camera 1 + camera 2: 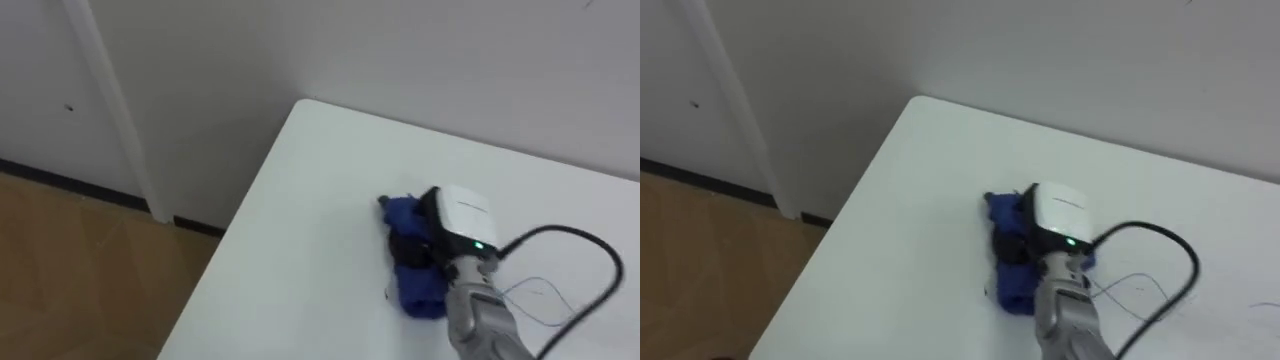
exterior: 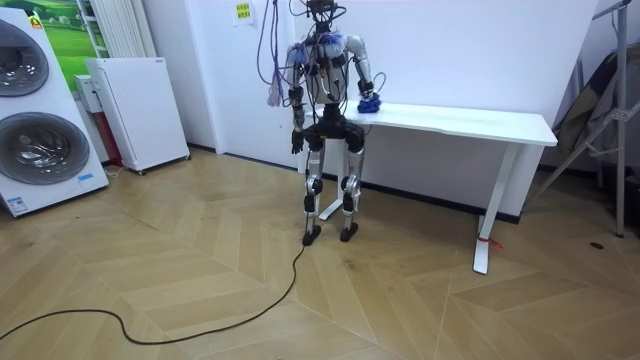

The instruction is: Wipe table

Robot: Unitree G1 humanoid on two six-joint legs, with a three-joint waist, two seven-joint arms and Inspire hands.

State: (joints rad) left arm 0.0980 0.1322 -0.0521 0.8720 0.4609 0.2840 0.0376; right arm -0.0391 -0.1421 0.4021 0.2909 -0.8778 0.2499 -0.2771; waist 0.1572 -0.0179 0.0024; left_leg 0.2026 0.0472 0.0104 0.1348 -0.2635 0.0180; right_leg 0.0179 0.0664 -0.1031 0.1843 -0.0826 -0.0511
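1. My left hand (image 2: 297, 141) hangs at my side, beside the table's end.
2. My right hand (image 1: 462, 216) rests on the blue cloth (image 1: 415, 290). Its fingers are buried in the folds, so I cannot tell the grip.
3. The cloth lies bunched on the white table (image 1: 310, 180). Its long axis runs near-to-far, with the far end leaning slightly left.

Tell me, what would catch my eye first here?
The robot's right hand, with a white back and a green light, is on a bright blue cloth near the corner of the white table. In the room view, the robot stands at that table's end, left hand hanging by its side.
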